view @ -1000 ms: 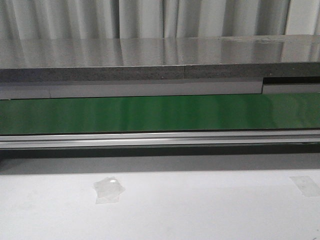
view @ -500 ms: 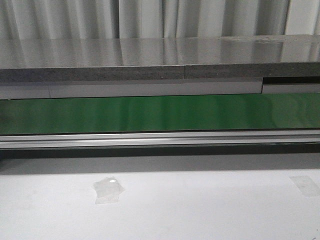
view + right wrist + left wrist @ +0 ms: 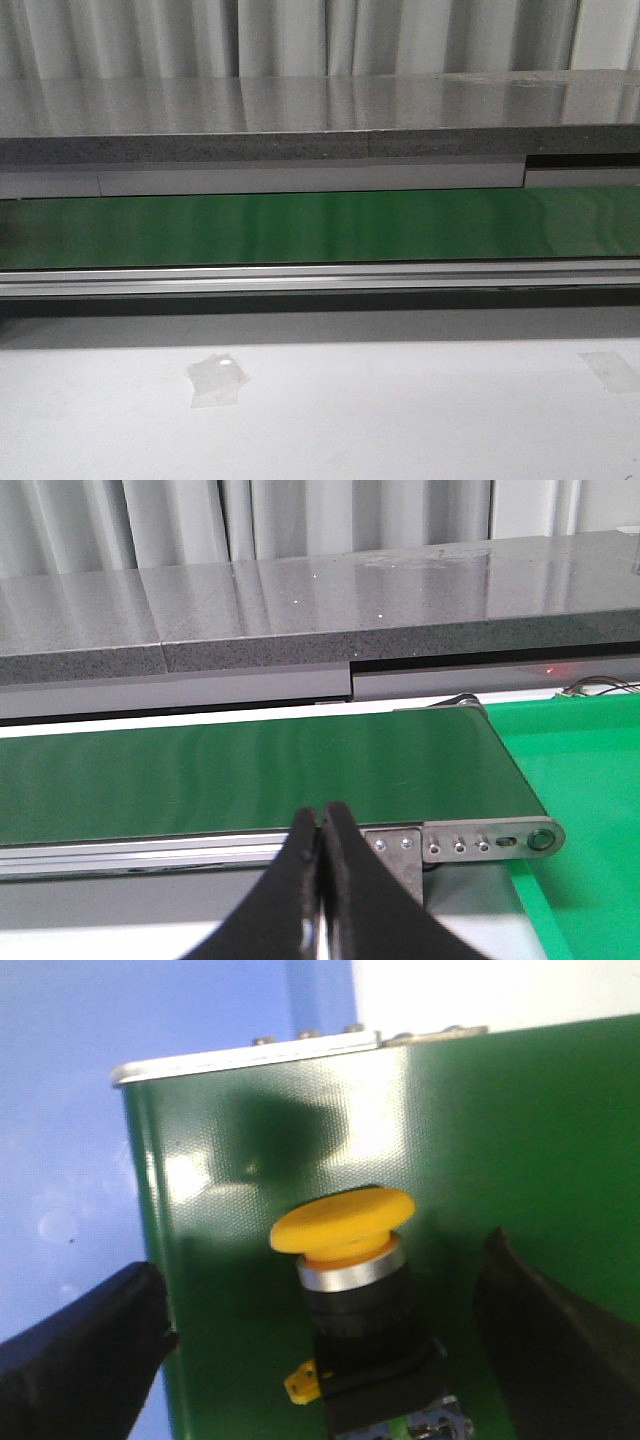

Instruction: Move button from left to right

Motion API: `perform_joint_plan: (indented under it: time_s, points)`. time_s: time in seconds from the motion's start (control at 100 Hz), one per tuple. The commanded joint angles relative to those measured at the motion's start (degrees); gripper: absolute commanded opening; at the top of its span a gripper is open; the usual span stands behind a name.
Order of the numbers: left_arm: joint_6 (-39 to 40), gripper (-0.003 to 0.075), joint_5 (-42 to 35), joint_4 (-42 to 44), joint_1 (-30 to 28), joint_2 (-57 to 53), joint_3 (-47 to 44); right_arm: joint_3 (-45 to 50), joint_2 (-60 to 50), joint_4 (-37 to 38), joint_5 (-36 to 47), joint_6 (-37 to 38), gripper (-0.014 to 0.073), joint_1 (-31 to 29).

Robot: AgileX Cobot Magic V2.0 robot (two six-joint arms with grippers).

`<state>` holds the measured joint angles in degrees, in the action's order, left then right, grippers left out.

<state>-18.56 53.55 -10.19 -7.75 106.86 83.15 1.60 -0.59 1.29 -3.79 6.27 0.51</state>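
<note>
Button (image 3: 345, 1290) stands on the green belt (image 3: 500, 1140) between the spread fingers (image 3: 80, 1350) of the released left hand (image 3: 330, 1360), untouched.

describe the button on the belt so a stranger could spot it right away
Find the green conveyor belt in the left wrist view. Near its end, between the open left gripper fingers, stands the button: black body, silver collar, yellow mushroom cap, the only object on the belt.

belt: green conveyor belt (image 3: 320, 225) runs full width across mid-frame | rail: silver metal rail (image 3: 320, 277) lies just below the belt | counter: grey speckled counter (image 3: 300, 120) sits behind, pale curtain (image 3: 280, 35) beyond | table: pale table (image 3: 400, 420) in foreground carries a clear tape patch (image 3: 217, 381) left and another tape piece (image 3: 612, 371) far right
</note>
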Motion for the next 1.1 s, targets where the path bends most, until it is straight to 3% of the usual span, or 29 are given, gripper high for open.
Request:
perform_joint_plan:
  time_s: [0.0, 0.33, 0.56, 0.78, 1.09]
  points:
    - [-1.2, 0.0622, -1.1, -3.2, 0.4, -2.6, 1.3, -0.9, -1.1, 0.4, 4.6, -0.2, -0.0068, -0.1]
    - [-3.9, 0.0621, -2.1, -7.6, 0.4, -7.2, 1.3, -0.9, -1.1, 0.4, 4.6, -0.2, -0.0068, -0.1]
    - [-9.0, 0.0621, -3.7, -14.7, 0.5, -14.9, 1.2, -0.9, -1.1, 0.4, 4.6, -0.2, -0.0068, -0.1]
    - [-10.0, 0.0621, -8.0, -15.6, 0.5, -24.4, 0.2, -0.9, -1.1, 0.4, 4.6, -0.2, -0.0068, -0.1]
    - [-12.1, 0.0621, -23.5, -15.8, 0.5, -42.2, -17.0, -0.9, -1.1, 0.4, 4.6, -0.2, -0.0068, -0.1]
